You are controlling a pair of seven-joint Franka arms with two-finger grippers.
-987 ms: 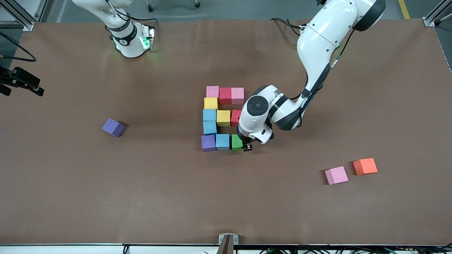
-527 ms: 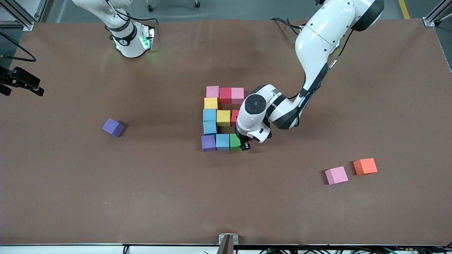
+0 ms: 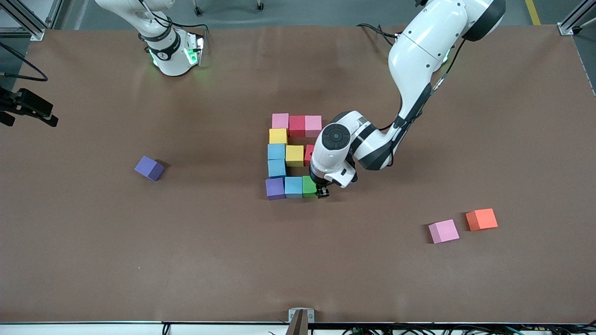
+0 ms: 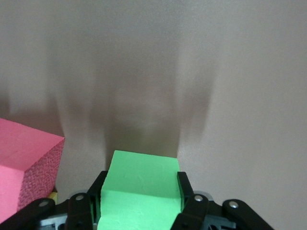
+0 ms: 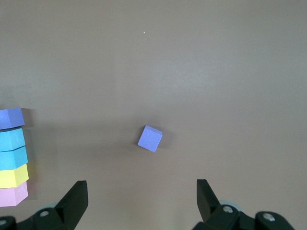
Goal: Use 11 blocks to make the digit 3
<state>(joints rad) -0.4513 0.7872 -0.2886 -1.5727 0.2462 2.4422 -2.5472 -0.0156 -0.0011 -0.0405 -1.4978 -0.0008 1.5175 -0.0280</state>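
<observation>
The digit 3 (image 3: 293, 156) lies mid-table as touching blocks: a pink-red-pink bar, a yellow and two light blue blocks down one edge, a yellow-red middle bar, and a purple-light blue-green bar nearest the front camera. My left gripper (image 3: 321, 191) is down at the end of that nearest bar, opening around the green block (image 3: 308, 186), which rests on the table against the light blue block (image 3: 293, 187). In the left wrist view the green block (image 4: 142, 167) fills the gripper (image 4: 143, 184), with a red block (image 4: 26, 163) beside it. My right gripper (image 5: 142, 201) waits open, high over the table.
A loose purple cube (image 3: 149, 168) (image 5: 150, 138) lies toward the right arm's end. A loose pink cube (image 3: 443, 231) and an orange cube (image 3: 481, 219) sit side by side toward the left arm's end, nearer the front camera than the digit.
My left gripper has slid the green block toward the right arm's end, up against the light blue block. The right arm has not moved.
</observation>
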